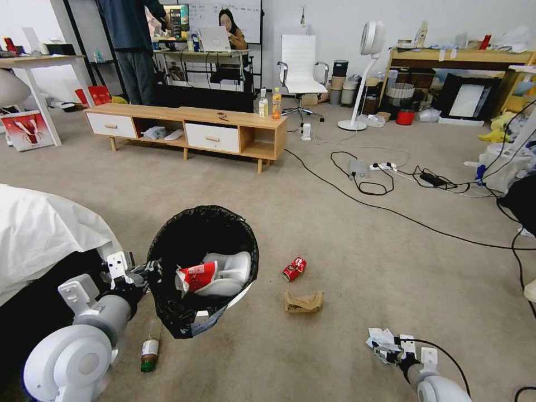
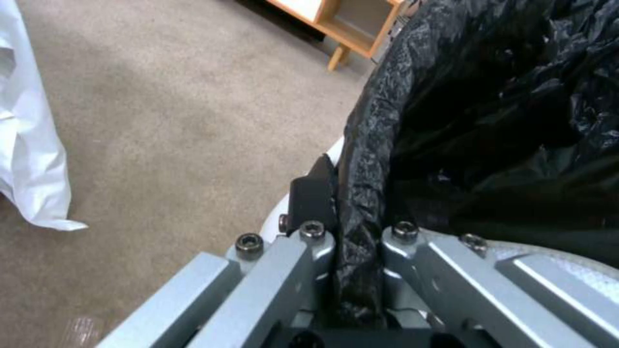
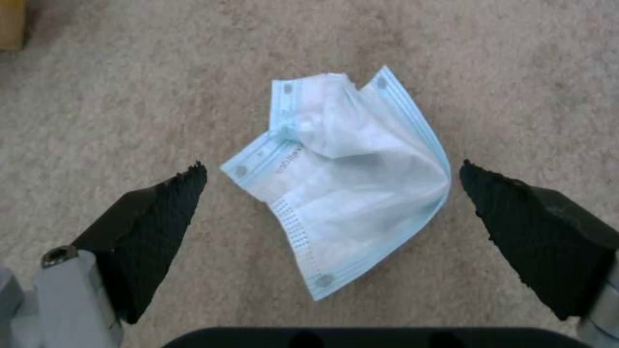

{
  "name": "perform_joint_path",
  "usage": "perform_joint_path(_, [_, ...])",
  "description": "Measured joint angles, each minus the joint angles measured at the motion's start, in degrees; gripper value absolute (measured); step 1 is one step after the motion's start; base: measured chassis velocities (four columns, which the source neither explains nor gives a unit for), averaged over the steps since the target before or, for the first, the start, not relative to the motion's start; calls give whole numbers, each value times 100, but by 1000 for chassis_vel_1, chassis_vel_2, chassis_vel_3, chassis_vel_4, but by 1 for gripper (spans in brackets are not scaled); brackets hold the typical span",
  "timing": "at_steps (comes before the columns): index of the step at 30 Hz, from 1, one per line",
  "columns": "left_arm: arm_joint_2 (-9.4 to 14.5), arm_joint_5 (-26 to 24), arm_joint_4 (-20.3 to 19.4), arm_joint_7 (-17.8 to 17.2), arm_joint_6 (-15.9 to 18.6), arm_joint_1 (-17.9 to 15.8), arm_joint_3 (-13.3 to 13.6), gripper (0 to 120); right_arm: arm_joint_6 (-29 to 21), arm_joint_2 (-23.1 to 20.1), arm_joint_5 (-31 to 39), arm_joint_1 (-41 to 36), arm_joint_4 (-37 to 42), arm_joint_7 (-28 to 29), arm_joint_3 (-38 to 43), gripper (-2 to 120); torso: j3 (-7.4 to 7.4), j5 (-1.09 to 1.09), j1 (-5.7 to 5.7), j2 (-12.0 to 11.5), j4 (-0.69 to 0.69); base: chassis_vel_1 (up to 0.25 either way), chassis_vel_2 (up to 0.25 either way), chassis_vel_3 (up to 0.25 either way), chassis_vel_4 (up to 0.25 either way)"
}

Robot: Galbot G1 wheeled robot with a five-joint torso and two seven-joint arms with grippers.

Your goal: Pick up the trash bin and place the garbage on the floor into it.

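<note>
Floor (image 1: pixel 346 234): beige carpet, whole room. Trash bin (image 1: pixel 204 268): near left, tilted, black liner, red-white wrapper + white pieces inside; held off carpet, judged. Left gripper (image 2: pixel 358 251): clamped on bin's near-left rim, liner pinched btwn fingers. Right gripper (image 3: pixel 329 203): near right, low over carpet, jaws wide apart. Crumpled face mask (image 3: pixel 348 179), blue-edged: lies straight btwn fingertips, long axis diagonal to the gap; right arm clearly nearer. Red can (image 1: pixel 294 268), brown paper (image 1: pixel 303 302): mid-floor, right of bin. Green-capped bottle (image 1: pixel 149 347): by bin's near side.

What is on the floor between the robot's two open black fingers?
A crumpled face mask, seen in the right wrist view, between the right gripper's fingers.
</note>
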Motion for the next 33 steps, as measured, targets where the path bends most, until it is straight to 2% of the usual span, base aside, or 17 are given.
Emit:
perform_joint_path(15, [-5, 23, 20, 3, 0, 1, 17, 2, 230, -69, -77, 313, -560, -40, -21, 100, 0, 0, 0, 0, 0, 0, 0, 0, 0])
perform_joint_path(33, [7, 14, 69, 0, -25, 2, 52, 2, 502, 164, -447, 636, -1247, -146, 23, 100, 0, 0, 0, 0, 0, 0, 0, 0, 0])
